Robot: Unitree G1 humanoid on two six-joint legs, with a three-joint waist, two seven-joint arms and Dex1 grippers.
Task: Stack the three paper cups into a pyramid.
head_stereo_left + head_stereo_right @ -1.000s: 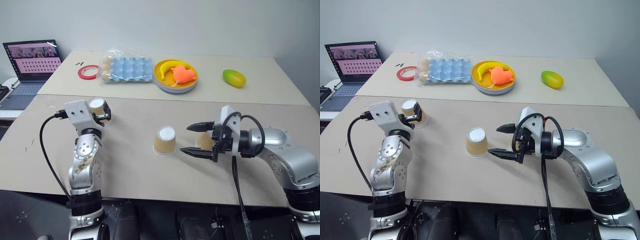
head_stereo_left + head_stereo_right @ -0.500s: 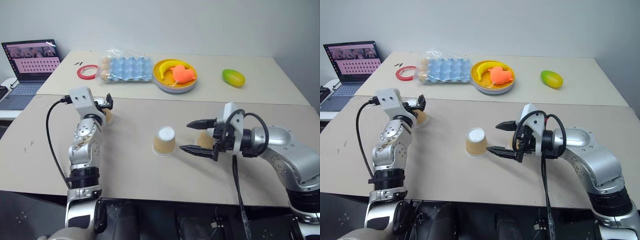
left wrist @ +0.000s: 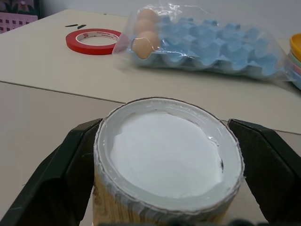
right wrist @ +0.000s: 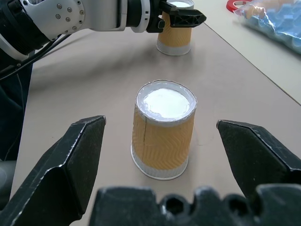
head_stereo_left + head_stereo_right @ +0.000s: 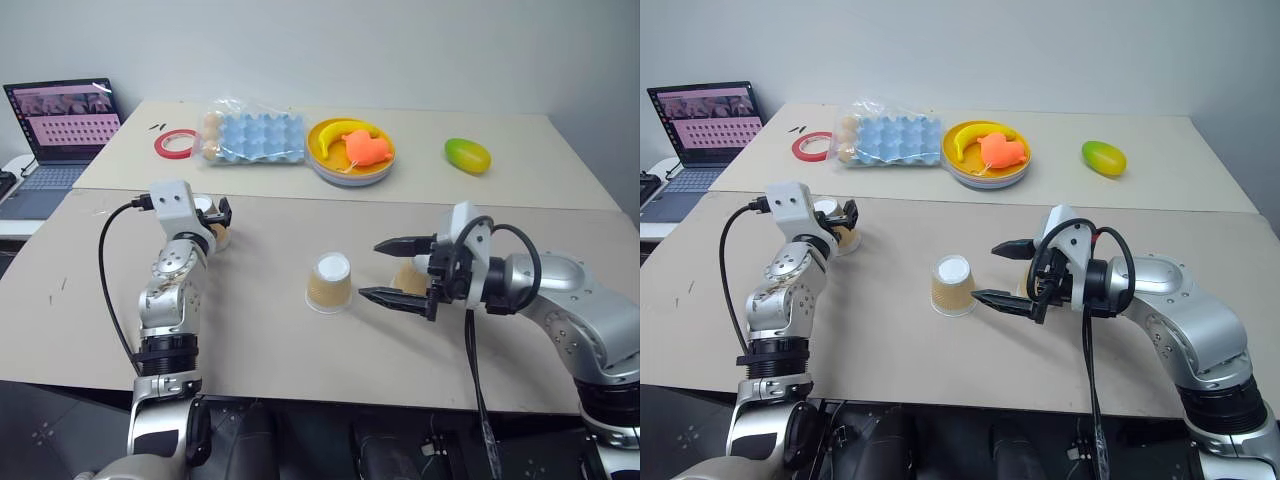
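L hand (image 5: 218,222) sits at the far-left cup (image 3: 167,162), fingers (image 3: 70,160) straddling it on both sides w/ the white base up; they look right against the wall, but can't tell if it's truly clamped yet. My read: it's collecting this outlier bc it stands well apart from the other two. Toward 3 o'clock, the middle cup (image 5: 330,283) stands upside down on the desk (image 5: 260,340), untouched, prob meant as a pyramid base. Further toward 3 o'clock, R hand (image 5: 395,270) hovers w/ fingers wide apart, pointed at that middle cup, nothing in it. The third cup (image 5: 408,281) sits just behind those fingers, near the middle one.
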